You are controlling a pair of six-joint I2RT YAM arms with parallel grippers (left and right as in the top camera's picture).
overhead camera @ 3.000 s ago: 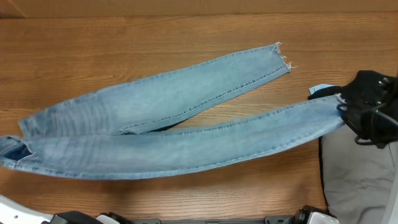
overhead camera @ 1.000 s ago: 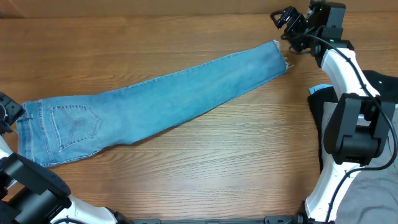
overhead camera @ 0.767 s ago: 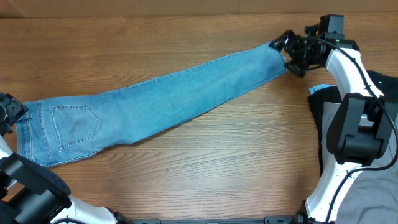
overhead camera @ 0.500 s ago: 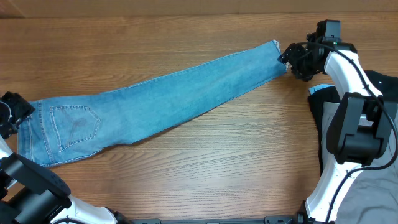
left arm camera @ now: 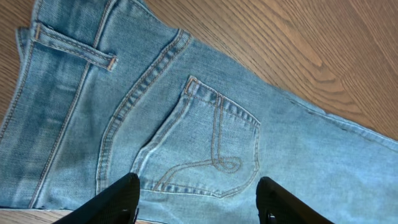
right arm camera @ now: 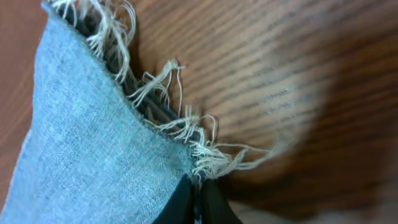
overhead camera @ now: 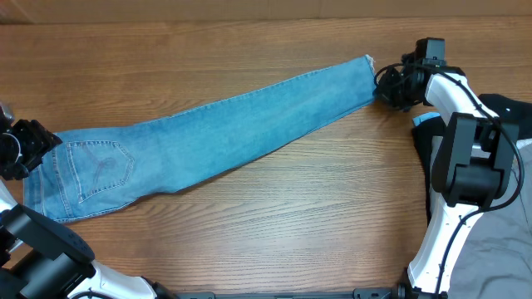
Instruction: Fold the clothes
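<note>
So the jeans (overhead camera: 224,137) are lying flat on the table (overhead camera: 291,216), folded lengthwise so you only see 1 leg's width. They run diagonally, with the waist down at the left edge and the ankle up toward the top right. The back pocket (overhead camera: 100,166) faces up near the waist.

The right gripper (overhead camera: 389,85) is at the ankle end, and its wrist cam shows the 2 fingertips (right arm camera: 180,205) pinched together right on the corner of the frayed hem (right arm camera: 168,112), so it's clamped on the denim there.

The left gripper (overhead camera: 33,149) sits at the waistband. Its jaws are spread wide and grasp nothing, 1 finger (left arm camera: 115,199) on each side of the stitched pocket (left arm camera: 208,149), with a belt loop (left arm camera: 74,48) off to the upper left.

Over at the right edge of the table there's a black garment (overhead camera: 514,112) with the grey trousers (overhead camera: 490,249) just below it, both apart from the jeans
</note>
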